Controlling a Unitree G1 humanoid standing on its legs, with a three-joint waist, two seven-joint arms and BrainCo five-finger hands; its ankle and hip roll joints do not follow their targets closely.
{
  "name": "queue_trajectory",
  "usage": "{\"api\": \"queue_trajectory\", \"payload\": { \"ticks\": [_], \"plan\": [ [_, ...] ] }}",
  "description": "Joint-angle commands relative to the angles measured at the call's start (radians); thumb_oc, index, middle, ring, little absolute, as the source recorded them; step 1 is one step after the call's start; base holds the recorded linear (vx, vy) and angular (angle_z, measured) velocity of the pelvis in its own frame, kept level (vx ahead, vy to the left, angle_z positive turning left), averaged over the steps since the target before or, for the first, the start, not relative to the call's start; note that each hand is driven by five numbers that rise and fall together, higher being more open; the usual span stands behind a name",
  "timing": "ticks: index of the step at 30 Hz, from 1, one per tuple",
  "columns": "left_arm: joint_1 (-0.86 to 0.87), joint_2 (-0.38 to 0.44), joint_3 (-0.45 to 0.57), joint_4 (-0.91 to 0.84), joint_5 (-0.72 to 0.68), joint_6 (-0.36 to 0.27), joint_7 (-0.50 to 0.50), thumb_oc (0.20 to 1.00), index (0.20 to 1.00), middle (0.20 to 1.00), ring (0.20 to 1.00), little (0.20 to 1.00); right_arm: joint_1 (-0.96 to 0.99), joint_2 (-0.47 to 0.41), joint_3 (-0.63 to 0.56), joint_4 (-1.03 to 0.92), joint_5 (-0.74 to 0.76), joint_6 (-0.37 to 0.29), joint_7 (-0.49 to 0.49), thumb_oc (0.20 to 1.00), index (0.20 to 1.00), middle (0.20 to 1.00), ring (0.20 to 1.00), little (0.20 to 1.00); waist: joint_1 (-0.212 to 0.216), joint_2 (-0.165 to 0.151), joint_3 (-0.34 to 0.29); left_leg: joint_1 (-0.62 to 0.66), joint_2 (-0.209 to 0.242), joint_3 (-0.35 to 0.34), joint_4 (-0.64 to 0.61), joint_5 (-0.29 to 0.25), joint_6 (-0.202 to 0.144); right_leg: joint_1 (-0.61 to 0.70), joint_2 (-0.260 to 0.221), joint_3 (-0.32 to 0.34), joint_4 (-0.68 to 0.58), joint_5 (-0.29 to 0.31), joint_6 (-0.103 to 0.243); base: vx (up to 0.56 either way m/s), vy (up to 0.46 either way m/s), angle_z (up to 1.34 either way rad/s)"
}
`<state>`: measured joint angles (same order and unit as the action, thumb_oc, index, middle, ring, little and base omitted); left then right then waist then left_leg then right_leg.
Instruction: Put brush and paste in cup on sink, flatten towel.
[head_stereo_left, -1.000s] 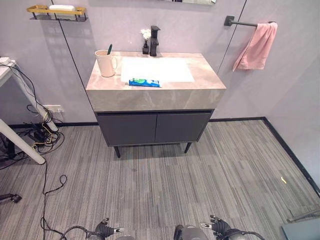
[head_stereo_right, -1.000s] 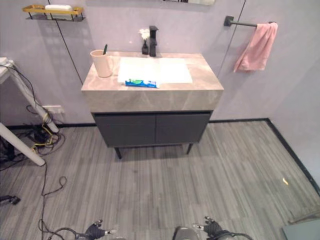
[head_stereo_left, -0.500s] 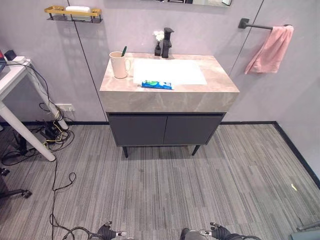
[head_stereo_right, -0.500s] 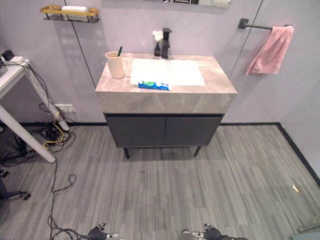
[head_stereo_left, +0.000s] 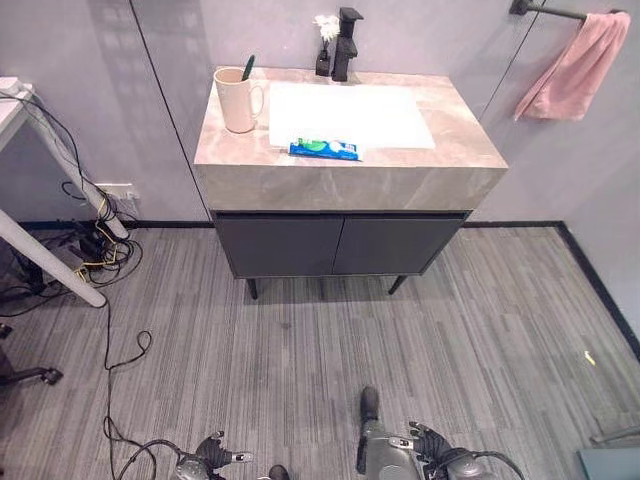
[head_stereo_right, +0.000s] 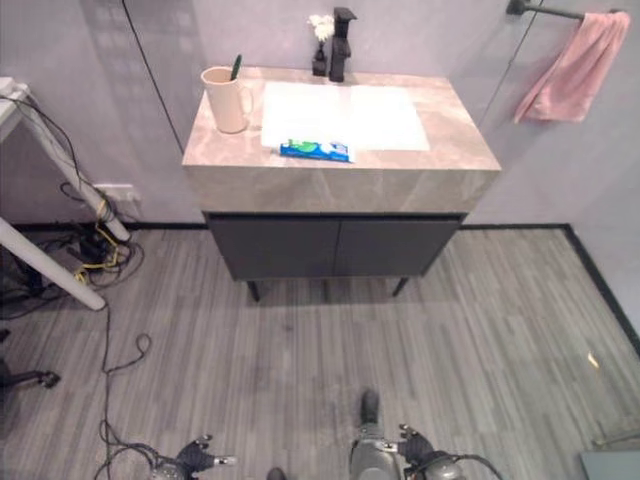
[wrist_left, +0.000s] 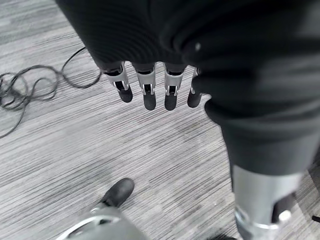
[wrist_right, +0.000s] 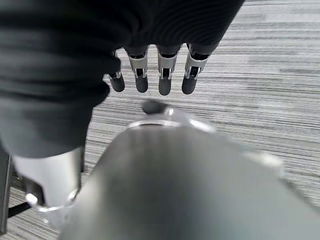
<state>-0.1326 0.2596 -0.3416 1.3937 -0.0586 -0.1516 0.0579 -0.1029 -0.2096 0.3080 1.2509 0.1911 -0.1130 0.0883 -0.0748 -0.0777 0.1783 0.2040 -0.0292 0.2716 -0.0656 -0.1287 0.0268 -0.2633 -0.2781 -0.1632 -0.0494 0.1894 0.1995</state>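
Observation:
A cream cup (head_stereo_left: 238, 98) stands at the left back of the sink counter (head_stereo_left: 350, 185) with a dark green brush (head_stereo_left: 247, 68) upright in it. The blue and green paste tube (head_stereo_left: 324, 149) lies flat at the front edge of the white basin (head_stereo_left: 350, 112). A pink towel (head_stereo_left: 577, 70) hangs bunched on a dark rail at the upper right. Both hands hang low over the floor, far from the counter: my left hand (head_stereo_left: 212, 458) and my right hand (head_stereo_left: 432, 445). In the wrist views the left fingers (wrist_left: 145, 95) and right fingers (wrist_right: 162, 82) are straight and hold nothing.
A black tap (head_stereo_left: 347, 40) and a small vase of white flowers (head_stereo_left: 325, 50) stand at the counter's back. Dark cabinet doors (head_stereo_left: 340, 245) sit below on thin legs. A white desk leg (head_stereo_left: 45, 265) and floor cables (head_stereo_left: 100, 250) lie left.
The whole picture has shifted: the camera moved nearer and tilted down, so the sink looks larger and the wall shelf has left view. Cup, paste and towel have not moved.

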Motion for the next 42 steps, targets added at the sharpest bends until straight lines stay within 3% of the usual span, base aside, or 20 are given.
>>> {"api": "queue_trajectory", "payload": {
  "ticks": [1, 5, 7, 10, 12, 14, 17, 19, 21, 23, 24, 25, 26, 28, 32, 35, 37, 38, 42],
  "plan": [
    [-0.023, 0.010, -0.001, 0.014, 0.033, -0.017, 0.002, 1.000, 1.000, 1.000, 1.000, 1.000, -0.026, -0.009, 0.022, 0.045, -0.017, -0.006, -0.001, 1.000, 1.000, 1.000, 1.000, 1.000, -0.028, -0.021, -0.011, -0.013, 0.002, -0.057, 0.129, -0.077, -0.023, 0.040, 0.015, 0.035, 0.052, 0.050, 0.009, 0.27, -0.145, 0.29],
    [-0.010, -0.009, 0.002, 0.027, 0.023, -0.012, -0.001, 1.000, 1.000, 1.000, 1.000, 1.000, -0.019, -0.024, 0.034, 0.052, -0.037, -0.006, 0.001, 1.000, 1.000, 1.000, 1.000, 1.000, -0.037, 0.004, -0.059, 0.014, 0.051, -0.078, 0.122, -0.050, -0.058, 0.082, 0.077, 0.013, 0.035, 0.040, -0.013, 0.28, -0.176, 0.47],
    [-0.008, -0.015, -0.007, 0.026, 0.026, -0.008, -0.005, 1.000, 1.000, 1.000, 1.000, 1.000, -0.021, -0.031, 0.045, 0.052, -0.050, -0.004, 0.002, 1.000, 1.000, 1.000, 1.000, 1.000, -0.043, 0.024, -0.082, 0.015, 0.089, -0.081, 0.136, -0.008, -0.092, 0.089, 0.116, 0.000, 0.026, 0.020, -0.032, 0.27, -0.224, -0.11],
    [-0.023, -0.019, -0.019, 0.006, 0.010, -0.011, 0.003, 1.000, 1.000, 1.000, 1.000, 1.000, -0.032, -0.046, 0.057, 0.048, -0.043, -0.006, -0.003, 1.000, 1.000, 1.000, 1.000, 1.000, -0.040, 0.036, -0.083, -0.020, 0.134, -0.093, 0.248, 0.065, -0.143, 0.125, 0.168, -0.011, 0.014, -0.025, -0.076, 0.24, -0.219, -0.13],
    [-0.026, -0.018, -0.020, 0.004, 0.011, -0.010, 0.003, 1.000, 1.000, 1.000, 1.000, 1.000, -0.032, -0.048, 0.063, 0.048, -0.047, -0.006, -0.003, 1.000, 1.000, 1.000, 1.000, 1.000, -0.039, 0.036, -0.082, -0.028, 0.144, -0.095, 0.275, 0.084, -0.154, 0.136, 0.179, -0.013, 0.014, -0.035, -0.087, 0.12, -0.132, -0.05],
    [-0.033, -0.017, -0.025, -0.005, 0.006, -0.009, 0.005, 1.000, 1.000, 1.000, 1.000, 1.000, -0.027, -0.049, 0.073, 0.048, -0.054, -0.004, -0.003, 1.000, 1.000, 1.000, 1.000, 1.000, -0.038, 0.035, -0.075, -0.057, 0.171, -0.099, 0.364, 0.157, -0.183, 0.162, 0.202, -0.022, 0.011, -0.061, -0.116, 0.15, -0.166, -0.08],
    [-0.044, -0.020, -0.012, -0.005, -0.035, -0.009, 0.009, 1.000, 1.000, 1.000, 1.000, 1.000, -0.020, -0.053, 0.068, 0.064, -0.053, -0.005, -0.010, 1.000, 1.000, 1.000, 1.000, 1.000, -0.038, 0.028, -0.057, -0.101, 0.197, -0.088, 0.466, 0.219, -0.205, 0.200, 0.213, -0.033, -0.006, -0.083, -0.144, 0.13, -0.119, 0.10],
    [-0.044, -0.025, 0.002, -0.005, -0.060, -0.008, 0.011, 1.000, 1.000, 1.000, 1.000, 1.000, -0.019, -0.055, 0.061, 0.077, -0.051, -0.004, -0.013, 1.000, 1.000, 1.000, 1.000, 1.000, -0.039, 0.029, -0.054, -0.105, 0.204, -0.076, 0.470, 0.223, -0.204, 0.208, 0.214, -0.042, -0.014, -0.089, -0.146, 0.10, -0.031, 0.11],
    [-0.053, -0.031, 0.009, -0.004, -0.078, -0.015, 0.018, 1.000, 1.000, 1.000, 1.000, 1.000, -0.017, -0.062, 0.041, 0.102, -0.045, -0.002, -0.023, 1.000, 1.000, 1.000, 1.000, 1.000, -0.039, 0.041, -0.045, -0.152, 0.171, -0.053, 0.369, 0.172, -0.172, 0.206, 0.199, -0.044, -0.021, -0.099, -0.130, 0.11, 0.063, 0.20],
    [-0.053, -0.033, 0.046, 0.007, -0.138, -0.019, 0.023, 1.000, 1.000, 1.000, 1.000, 1.000, -0.016, -0.069, 0.029, 0.110, -0.043, -0.008, -0.031, 1.000, 1.000, 1.000, 1.000, 1.000, -0.035, 0.035, -0.042, -0.215, 0.132, -0.027, 0.265, 0.086, -0.125, 0.201, 0.178, -0.035, -0.022, -0.106, -0.111, 0.12, 0.104, 0.29],
    [-0.060, -0.028, 0.068, 0.003, -0.170, -0.013, 0.027, 1.000, 1.000, 1.000, 1.000, 1.000, -0.019, -0.074, 0.032, 0.111, -0.050, -0.009, -0.031, 1.000, 1.000, 1.000, 1.000, 1.000, -0.025, 0.033, -0.034, -0.263, 0.115, -0.034, 0.227, 0.076, -0.110, 0.205, 0.174, -0.026, -0.022, -0.108, -0.106, 0.16, 0.130, 0.34],
    [-0.063, -0.024, 0.049, 0.003, -0.127, -0.019, 0.037, 1.000, 1.000, 1.000, 1.000, 1.000, -0.022, -0.076, 0.038, 0.111, -0.068, -0.007, -0.038, 1.000, 1.000, 1.000, 1.000, 1.000, -0.016, 0.036, -0.029, -0.302, 0.108, -0.051, 0.181, 0.100, -0.106, 0.210, 0.178, -0.011, -0.023, -0.114, -0.104, 0.22, 0.145, 0.29],
    [-0.065, -0.018, 0.040, 0.011, -0.104, -0.022, 0.043, 1.000, 1.000, 1.000, 1.000, 1.000, -0.024, -0.077, 0.047, 0.114, -0.086, -0.008, -0.038, 1.000, 1.000, 1.000, 1.000, 1.000, 0.002, 0.040, -0.025, -0.357, 0.112, -0.092, 0.129, 0.160, -0.110, 0.221, 0.189, 0.011, -0.027, -0.122, -0.103, 0.21, 0.137, 0.16],
    [-0.070, 0.001, 0.063, 0.020, -0.133, -0.026, 0.044, 1.000, 1.000, 1.000, 1.000, 1.000, -0.022, -0.083, 0.048, 0.113, -0.093, -0.015, -0.041, 1.000, 1.000, 1.000, 1.000, 1.000, 0.017, 0.045, -0.022, -0.397, 0.131, -0.122, 0.068, 0.219, -0.119, 0.234, 0.201, 0.030, -0.025, -0.142, -0.106, 0.24, 0.139, -0.26],
    [-0.069, 0.028, 0.137, 0.031, -0.245, -0.027, 0.032, 1.000, 1.000, 1.000, 1.000, 1.000, -0.024, -0.083, 0.042, 0.124, -0.092, -0.019, -0.037, 1.000, 1.000, 1.000, 1.000, 1.000, 0.041, 0.048, -0.026, -0.436, 0.177, -0.117, -0.010, 0.293, -0.133, 0.280, 0.212, 0.062, -0.007, -0.198, -0.105, 0.28, 0.177, -0.70],
    [-0.058, 0.027, 0.151, 0.047, -0.251, -0.019, 0.021, 1.000, 1.000, 1.000, 1.000, 1.000, -0.019, -0.074, 0.033, 0.127, -0.097, -0.016, -0.037, 1.000, 1.000, 1.000, 1.000, 1.000, 0.044, 0.047, -0.042, -0.410, 0.180, -0.096, 0.000, 0.301, -0.124, 0.305, 0.211, 0.079, 0.014, -0.221, -0.102, 0.23, 0.182, -0.76],
    [-0.053, 0.026, 0.154, 0.062, -0.255, -0.015, 0.007, 1.000, 1.000, 1.000, 1.000, 1.000, -0.014, -0.064, 0.026, 0.133, -0.100, -0.015, -0.037, 1.000, 1.000, 1.000, 1.000, 1.000, 0.045, 0.028, -0.055, -0.418, 0.162, -0.089, 0.055, 0.276, -0.106, 0.322, 0.191, 0.100, 0.051, -0.243, -0.099, 0.32, 0.270, -0.51],
    [-0.045, 0.025, 0.154, 0.070, -0.252, -0.009, -0.004, 1.000, 1.000, 1.000, 1.000, 1.000, -0.014, -0.052, 0.013, 0.131, -0.083, -0.015, -0.025, 1.000, 1.000, 1.000, 1.000, 1.000, 0.043, 0.012, -0.066, -0.429, 0.140, -0.061, 0.128, 0.233, -0.087, 0.329, 0.169, 0.118, 0.100, -0.257, -0.081, 0.44, 0.440, -0.33],
    [-0.045, 0.035, 0.162, 0.058, -0.255, -0.005, -0.005, 1.000, 1.000, 1.000, 1.000, 1.000, -0.035, -0.038, 0.045, 0.098, -0.126, -0.013, -0.022, 1.000, 1.000, 1.000, 1.000, 1.000, 0.051, 0.011, -0.071, -0.399, 0.122, -0.010, 0.145, 0.187, -0.053, 0.275, 0.145, 0.099, 0.210, -0.229, -0.048, 0.20, 0.271, -0.46]
  ]
}}
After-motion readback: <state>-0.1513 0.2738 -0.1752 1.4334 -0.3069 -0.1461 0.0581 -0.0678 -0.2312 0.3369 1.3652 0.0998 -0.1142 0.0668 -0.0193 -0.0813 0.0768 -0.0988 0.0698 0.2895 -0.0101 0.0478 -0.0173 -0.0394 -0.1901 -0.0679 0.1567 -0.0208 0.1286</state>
